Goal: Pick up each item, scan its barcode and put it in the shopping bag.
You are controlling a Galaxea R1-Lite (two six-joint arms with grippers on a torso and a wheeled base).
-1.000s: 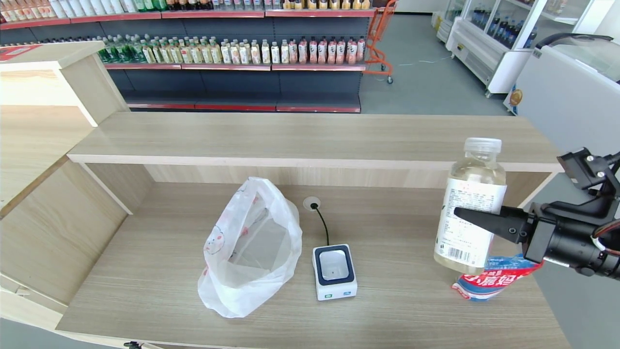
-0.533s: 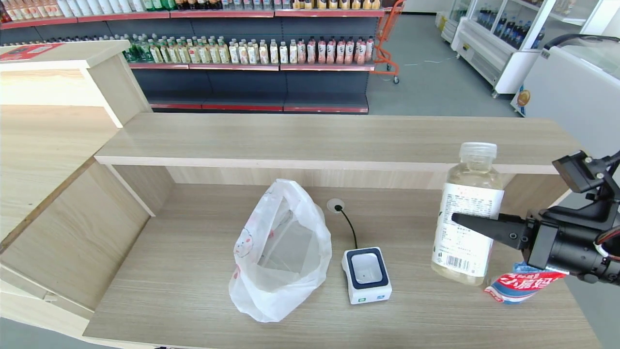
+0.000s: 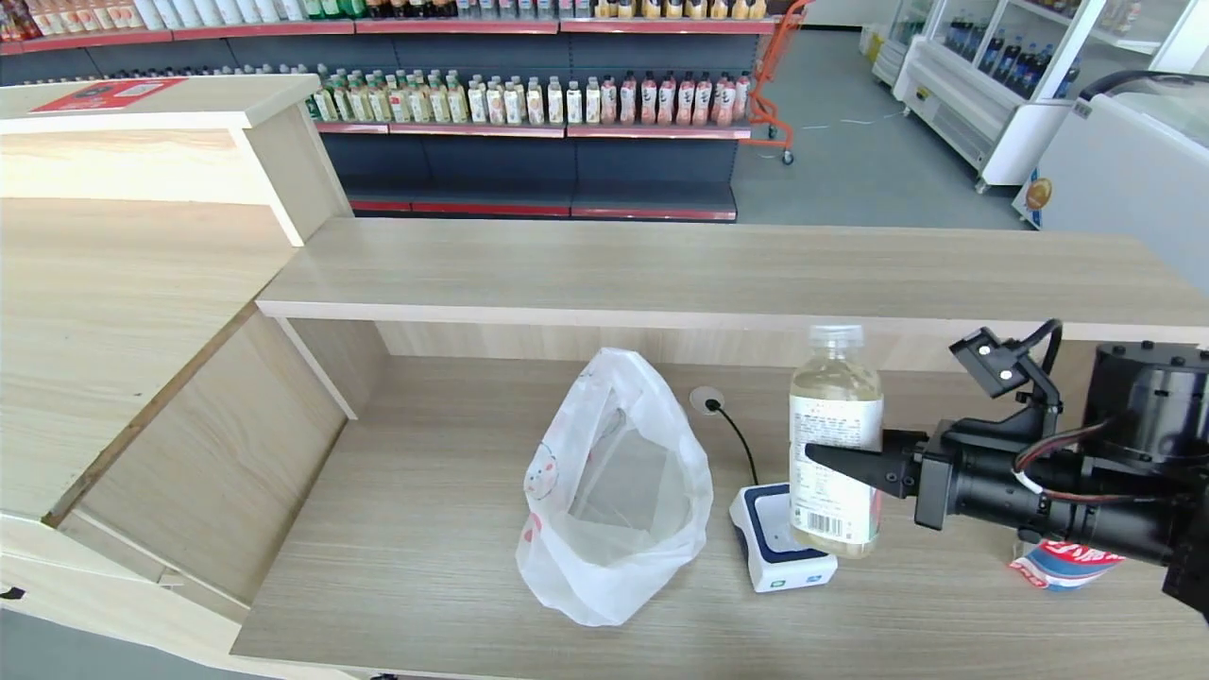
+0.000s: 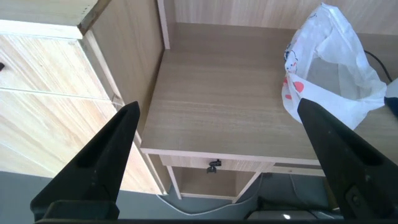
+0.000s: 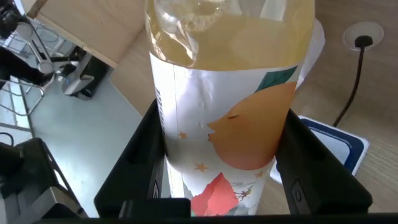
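Holds a bottle (image 3: 836,406) upright in the right fingers (image 3: 850,463), clenched on its white label from both sides. Shows pale yellowish liquid inside, a clear cap on top, and a barcode low on the label, turned toward the head camera. Has the bottle's lower end over the right part of the scanner (image 3: 770,557) in the head view; cannot tell whether touching it or clear of it. From the right wrist, sees the bottle squeezed between two black fingers, with the scanner's blue-rimmed window just beyond. Finds the scanner on the desk (image 3: 425,567), its black cable (image 3: 741,444) running to a round hole at the back. Just beside the scanner, toward the robot's left, finds the white shopping bag (image 3: 614,491) standing with its mouth open. Near the desk's right edge, below the right arm, spots a red, white and blue packet (image 3: 1063,567). Has the left fingers (image 4: 106,162) spread wide and released, gripping nothing, high up, short of the desk's front edge.
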